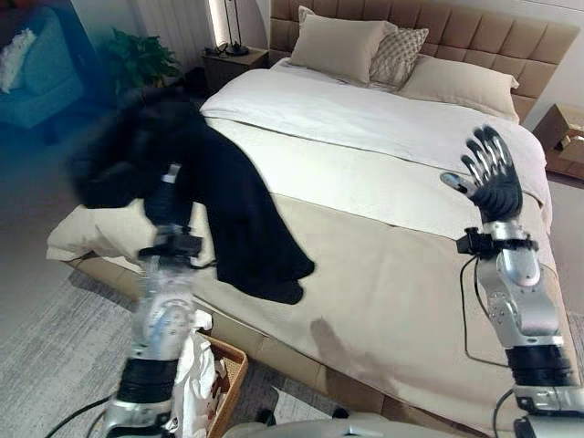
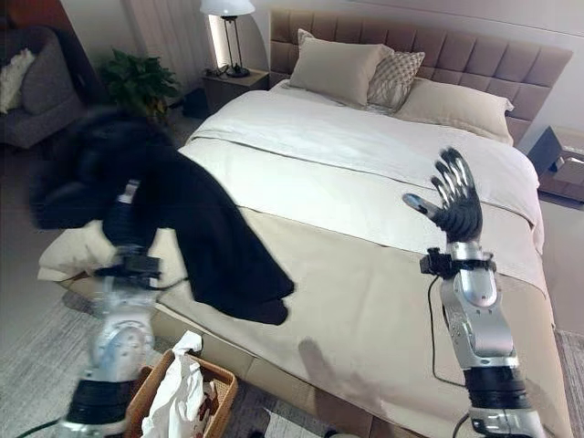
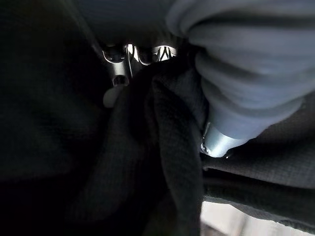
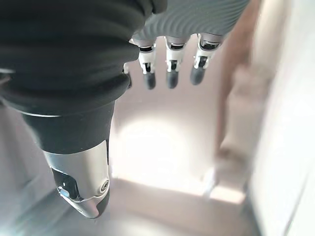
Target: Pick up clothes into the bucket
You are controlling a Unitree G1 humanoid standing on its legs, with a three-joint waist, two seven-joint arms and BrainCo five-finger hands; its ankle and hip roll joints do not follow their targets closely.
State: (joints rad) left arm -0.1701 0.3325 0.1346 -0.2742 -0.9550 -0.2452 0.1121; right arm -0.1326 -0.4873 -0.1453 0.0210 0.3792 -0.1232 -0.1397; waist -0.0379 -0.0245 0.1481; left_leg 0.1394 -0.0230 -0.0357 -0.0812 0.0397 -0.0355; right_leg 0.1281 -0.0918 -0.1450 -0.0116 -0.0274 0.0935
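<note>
A black garment (image 1: 233,214) hangs in the air over the bed's near left corner, its lower end trailing on the beige bedspread (image 1: 383,292). My left hand (image 3: 219,140) is shut on it, fingers (image 3: 133,53) curled into the dark cloth (image 3: 162,147), which bunches over the hand in the eye views. Below that arm, on the floor, stands a wicker basket (image 2: 219,381) holding a white cloth (image 2: 173,397). My right hand (image 1: 493,178) is raised over the right side of the bed, fingers (image 4: 170,73) spread straight and holding nothing.
Pillows (image 1: 342,46) lean on the padded headboard. A nightstand with a lamp (image 2: 226,36), a plant (image 1: 141,59) and an armchair (image 1: 32,78) stand beyond the bed's left side. A second nightstand (image 1: 566,137) sits at the right. A grey rug (image 1: 55,365) covers the floor.
</note>
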